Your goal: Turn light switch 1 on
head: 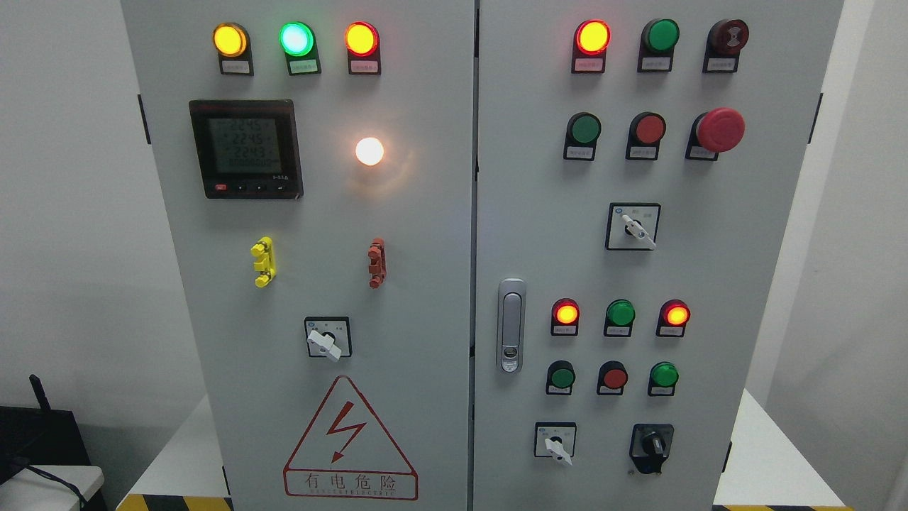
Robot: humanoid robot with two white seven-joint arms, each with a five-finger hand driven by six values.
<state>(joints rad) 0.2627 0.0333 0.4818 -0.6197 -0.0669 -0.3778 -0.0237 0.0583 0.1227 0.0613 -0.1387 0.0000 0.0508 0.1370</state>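
Observation:
A grey electrical cabinet with two doors fills the head view. On the left door [312, 213] a round white lamp [369, 151] glows, and a white-handled rotary switch [328, 338] sits below it. The right door [709, 284] carries white-handled rotary switches in the middle [633, 227] and at the bottom [555, 441], plus a black rotary switch [652, 447]. None of the labels is legible, so I cannot tell which is switch 1. Neither robot hand shows.
Lit yellow [230, 40], green [296, 38] and red [361, 38] lamps top the left door, above a digital meter [245, 149]. On the right door are a red emergency stop [719, 130], a door handle [511, 325] and rows of push buttons.

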